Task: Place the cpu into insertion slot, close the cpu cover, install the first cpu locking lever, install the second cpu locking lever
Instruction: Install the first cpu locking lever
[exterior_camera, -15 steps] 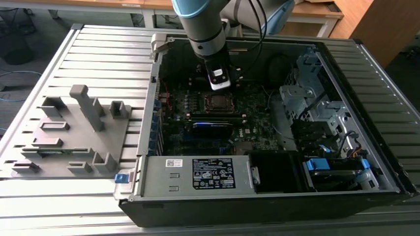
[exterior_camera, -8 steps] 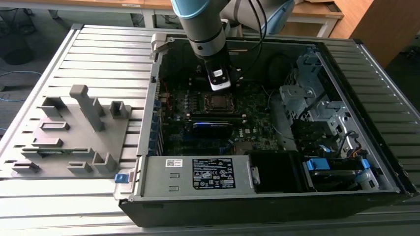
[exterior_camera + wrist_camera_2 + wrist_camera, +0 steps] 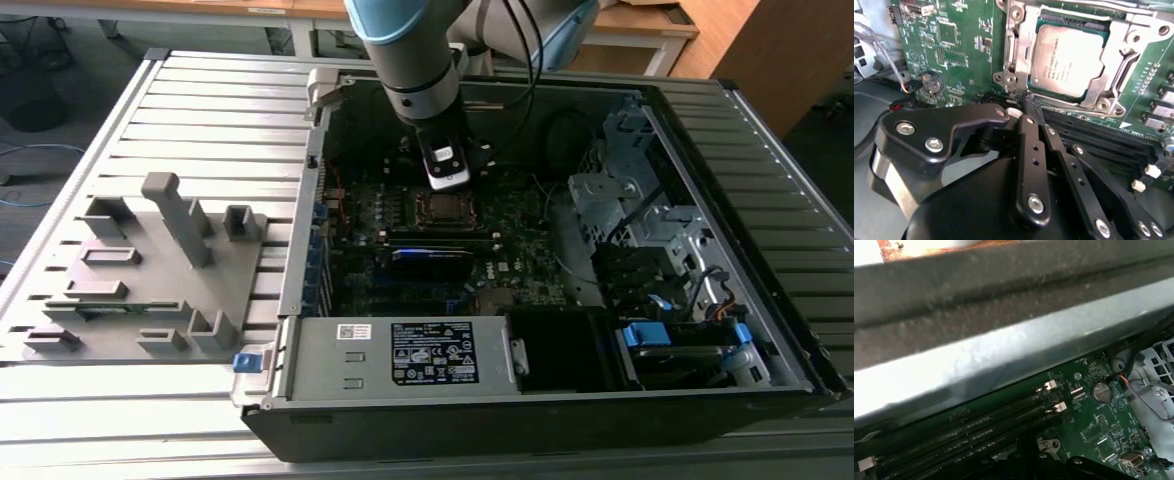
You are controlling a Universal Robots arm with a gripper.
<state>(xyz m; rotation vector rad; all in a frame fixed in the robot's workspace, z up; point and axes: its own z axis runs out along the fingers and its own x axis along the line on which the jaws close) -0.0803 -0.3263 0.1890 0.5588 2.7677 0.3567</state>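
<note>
The cpu (image 3: 1066,55), a grey metal square, lies in the insertion slot (image 3: 443,209) on the green motherboard. The silver cpu cover (image 3: 1021,45) is down around it, and the chip's top shows through the cover's cut-out. My gripper (image 3: 1031,102) hangs low over the board, with its tip right at the socket's edge, at the corner beside the memory slots. In the exterior view the gripper (image 3: 450,183) stands upright just behind the socket, inside the open computer case. I cannot make out the locking levers clearly.
Black memory slots (image 3: 979,435) run beside the socket, and a coin battery (image 3: 1100,391) sits further along the board. The case wall (image 3: 1004,340) rises close by. A power supply box (image 3: 427,352) fills the case's front, drive cages (image 3: 627,200) the exterior view's right, and a grey fixture (image 3: 147,270) lies outside at the left.
</note>
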